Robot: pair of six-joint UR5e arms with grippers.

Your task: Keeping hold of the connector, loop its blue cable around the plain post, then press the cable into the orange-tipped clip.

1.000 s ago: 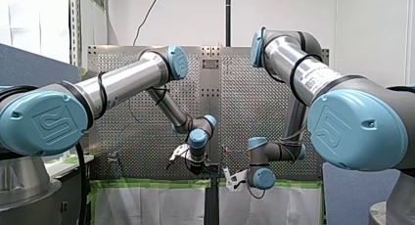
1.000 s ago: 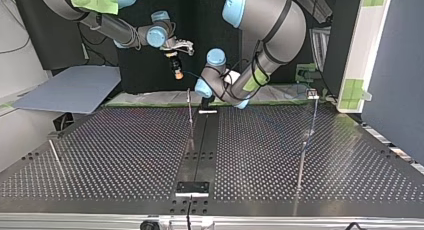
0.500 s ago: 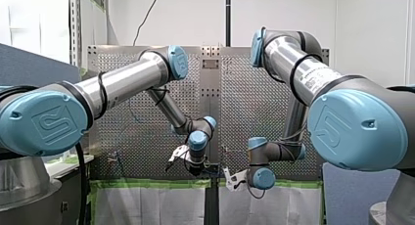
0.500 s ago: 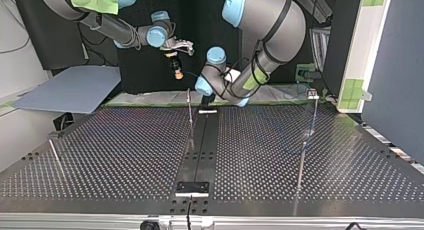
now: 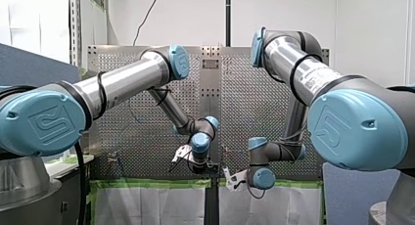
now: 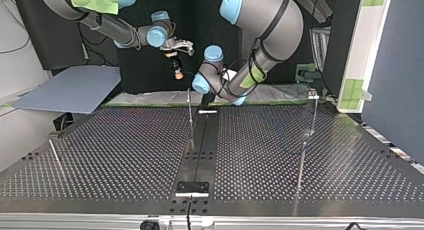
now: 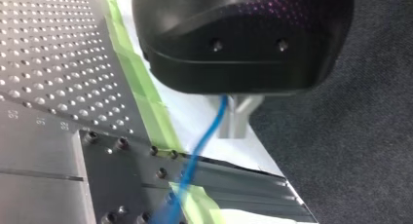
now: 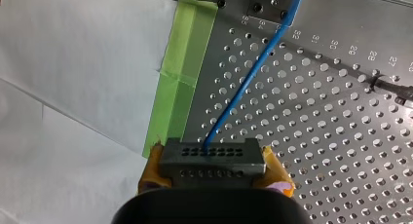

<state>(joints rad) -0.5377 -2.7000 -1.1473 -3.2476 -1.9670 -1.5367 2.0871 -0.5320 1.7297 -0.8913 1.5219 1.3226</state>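
In the right wrist view my right gripper (image 8: 215,168) is shut on the grey metal connector (image 8: 214,153), one yellow pad on each end. The blue cable (image 8: 248,78) runs from the connector across the perforated table. It passes under my left gripper (image 7: 229,118) in the left wrist view, where the cable (image 7: 199,151) comes out from below the black body. In the top view my right gripper (image 6: 176,70) hangs behind the table's far edge and my left gripper (image 6: 207,97) sits low beside a thin plain post (image 6: 189,107). I see no orange-tipped clip.
The perforated table (image 6: 125,150) has a dark centre strip with a small bracket (image 6: 192,188) near the front. Another thin post (image 6: 312,97) stands at the top view's right and a short rod (image 6: 54,152) at its left. Green tape (image 8: 187,63) lines the table edge.
My left arm's wrist has sunk a little and shifted slightly right in the front view. My right arm and the connector have stayed put.
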